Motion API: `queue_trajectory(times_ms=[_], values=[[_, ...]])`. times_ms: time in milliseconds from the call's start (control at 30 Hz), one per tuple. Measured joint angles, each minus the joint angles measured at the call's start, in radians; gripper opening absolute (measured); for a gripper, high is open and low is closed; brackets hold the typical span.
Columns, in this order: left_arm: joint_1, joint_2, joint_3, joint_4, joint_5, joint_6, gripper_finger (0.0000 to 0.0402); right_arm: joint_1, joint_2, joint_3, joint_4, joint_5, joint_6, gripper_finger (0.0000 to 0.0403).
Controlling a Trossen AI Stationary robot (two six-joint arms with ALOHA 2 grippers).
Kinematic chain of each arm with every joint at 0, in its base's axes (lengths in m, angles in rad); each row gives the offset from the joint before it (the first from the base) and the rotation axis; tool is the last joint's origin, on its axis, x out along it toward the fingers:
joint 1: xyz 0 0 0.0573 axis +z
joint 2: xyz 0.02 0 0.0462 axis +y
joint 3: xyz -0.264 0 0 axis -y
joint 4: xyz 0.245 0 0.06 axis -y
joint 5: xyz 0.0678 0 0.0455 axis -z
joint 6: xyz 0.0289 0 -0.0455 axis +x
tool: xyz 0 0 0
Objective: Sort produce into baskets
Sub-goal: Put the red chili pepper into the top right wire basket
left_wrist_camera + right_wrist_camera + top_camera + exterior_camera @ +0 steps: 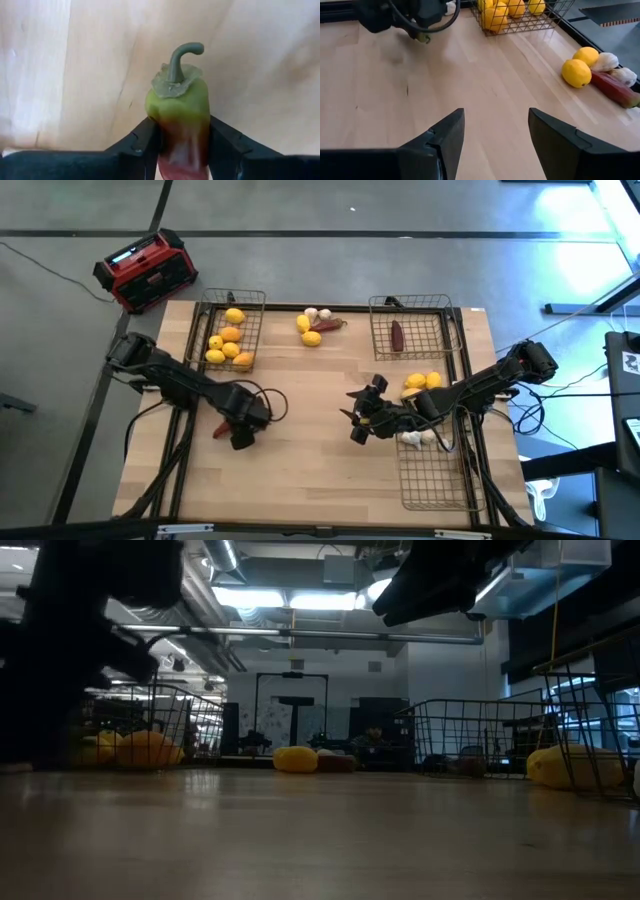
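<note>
Dark-red, green-shouldered pepper with curled stem (179, 112), low over the pale wooden worktop (300, 440) centre-left, pinched between the left claw (182, 150) fingers near its stem end: likely to twist or slip out when lifted; right claw (496, 145) empty, half open.

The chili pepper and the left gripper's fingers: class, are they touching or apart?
Touching. In the left wrist view, both dark fingers of the left gripper press against the sides of the pepper, with no gap visible on either side.
</note>
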Motion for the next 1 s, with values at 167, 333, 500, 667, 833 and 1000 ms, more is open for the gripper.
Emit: queue_trajectory(times_ms=[167,333,500,667,833,1000], values=[[0.000,-0.020,0.074,0.023,-0.037,0.052,0.0121,0.000,0.000,0.000,0.000,-0.005,0.000,0.0215],[0.000,-0.096,0.102,0.104,-0.081,0.099,0.0122,-0.011,0.000,0.000,0.001,-0.029,0.057,0.0227],[0.000,-0.186,0.102,0.238,-0.149,0.150,0.0122,-0.042,0.004,-0.011,0.027,-0.110,0.100,0.0277],[-0.001,-0.247,0.101,0.383,-0.216,0.213,0.0122,-0.070,0.033,-0.038,0.101,-0.159,0.092,0.0317],[-0.003,-0.261,0.066,0.582,-0.245,0.284,0.0122,-0.074,0.079,-0.048,0.175,-0.182,0.047,0.0321],[-0.003,-0.261,0.018,0.806,-0.273,0.342,0.0122,-0.072,0.101,-0.048,0.252,-0.220,0.002,0.0305]])
